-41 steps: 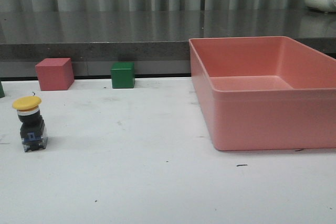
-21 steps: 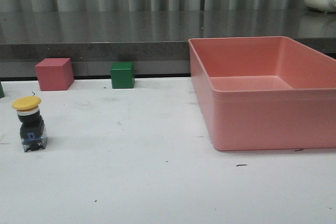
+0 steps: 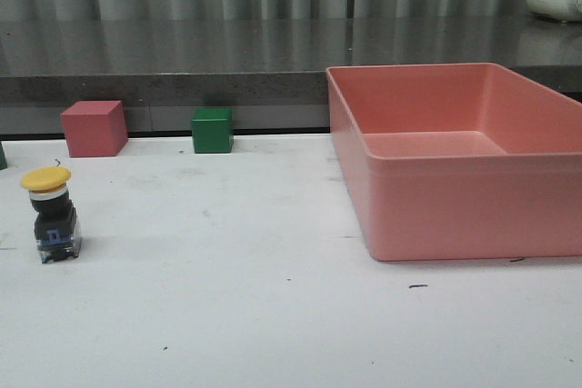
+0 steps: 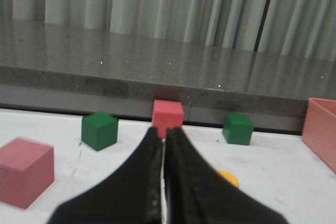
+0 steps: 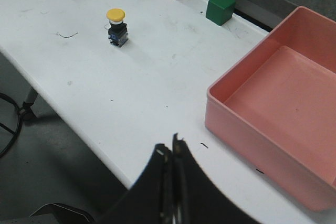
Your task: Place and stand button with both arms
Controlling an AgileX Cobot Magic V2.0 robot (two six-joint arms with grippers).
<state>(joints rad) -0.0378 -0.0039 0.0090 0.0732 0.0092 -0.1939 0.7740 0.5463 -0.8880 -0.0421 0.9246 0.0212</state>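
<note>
The button (image 3: 52, 213) stands upright on the white table at the left, yellow cap on top, black body and blue/clear base below. It also shows in the right wrist view (image 5: 117, 26); in the left wrist view only an edge of its yellow cap (image 4: 229, 178) shows beside the fingers. My left gripper (image 4: 164, 132) is shut and empty, held above the table short of the cubes. My right gripper (image 5: 171, 145) is shut and empty, high over the table's near edge. Neither arm shows in the front view.
A large pink bin (image 3: 455, 165) stands at the right. A pink cube (image 3: 94, 127) and a green cube (image 3: 213, 130) sit along the back edge. More cubes show in the left wrist view: green (image 4: 98, 130), pink (image 4: 23, 170).
</note>
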